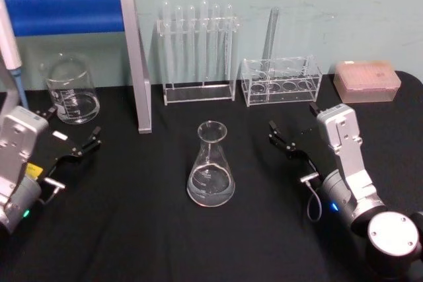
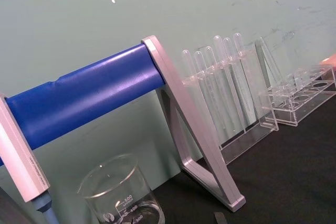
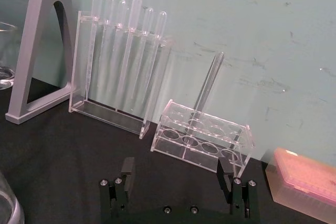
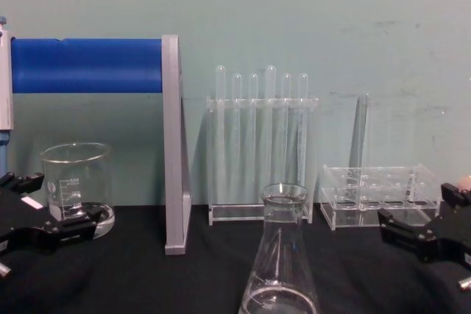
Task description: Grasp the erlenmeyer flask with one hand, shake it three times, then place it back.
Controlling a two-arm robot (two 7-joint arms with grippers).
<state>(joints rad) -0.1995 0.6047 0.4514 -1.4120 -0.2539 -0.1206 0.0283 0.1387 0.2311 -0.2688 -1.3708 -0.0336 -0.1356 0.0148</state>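
One flask (image 1: 211,165) stands upright at the middle of the black table (image 1: 132,229), with a little clear liquid in it. Two grippers flank it, each well apart from it: the left gripper (image 1: 74,139) and the right gripper (image 1: 289,137), both wide open and empty. Far back stand one beaker (image 1: 70,89), two racks and six upright tubes (image 1: 198,37).

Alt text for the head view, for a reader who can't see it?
A clear erlenmeyer flask stands upright on the black table, untouched, between two open tools: the left tool near a glass beaker, the right tool in front of a low clear rack. A test tube rack stands behind.
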